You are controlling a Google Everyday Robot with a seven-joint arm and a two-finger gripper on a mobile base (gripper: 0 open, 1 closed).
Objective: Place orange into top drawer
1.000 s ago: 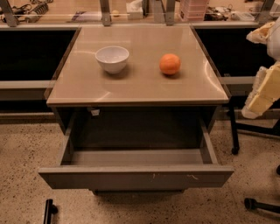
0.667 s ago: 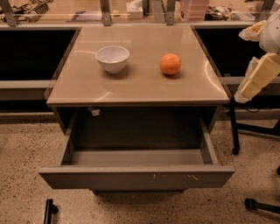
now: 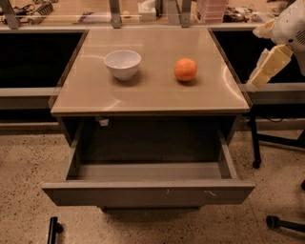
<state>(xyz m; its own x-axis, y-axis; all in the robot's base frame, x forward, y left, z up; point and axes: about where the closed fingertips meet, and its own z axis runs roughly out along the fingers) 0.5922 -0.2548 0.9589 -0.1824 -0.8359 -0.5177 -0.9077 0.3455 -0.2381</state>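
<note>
The orange (image 3: 185,69) sits on the tan cabinet top (image 3: 152,90), right of centre. The top drawer (image 3: 147,191) is pulled out wide open below the top; its grey front panel bears small white scuffs and nothing lies inside it. My gripper (image 3: 269,62), cream-coloured on a white arm, hangs in the air at the right edge of the view, to the right of the cabinet's right edge and of the orange, and apart from both. It holds nothing that I can see.
A white bowl (image 3: 122,64) stands on the cabinet top, left of the orange. Dark chair or stand legs (image 3: 256,143) rise from the speckled floor to the right of the cabinet. A counter with clutter (image 3: 143,12) runs along the back.
My gripper has moved toward the back and a little left, nearer the cabinet's right edge. The orange, the bowl and the open drawer have not moved.
</note>
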